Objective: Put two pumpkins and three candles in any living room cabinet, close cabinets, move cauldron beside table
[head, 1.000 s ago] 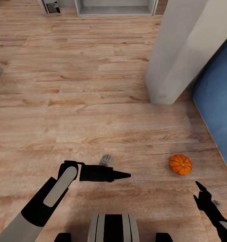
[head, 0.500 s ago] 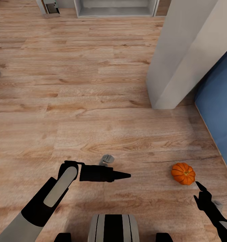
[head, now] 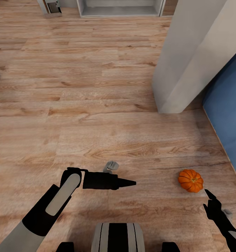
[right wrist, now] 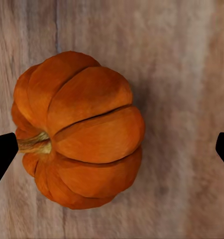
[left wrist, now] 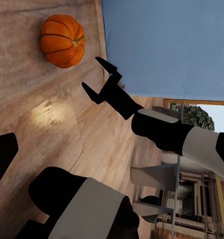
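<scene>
A pumpkin (head: 191, 180) sits on open wood floor (head: 97, 105) near the blue wall (head: 226, 115). The right gripper (head: 209, 200) hovers beside it, jaws wide; the left gripper's (head: 126, 182) jaws are open too.

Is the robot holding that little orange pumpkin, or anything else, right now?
Nothing is held. The pumpkin lies on the wood floor. The right tool is open near it, not touching. The left tool grips nothing visible.
</scene>
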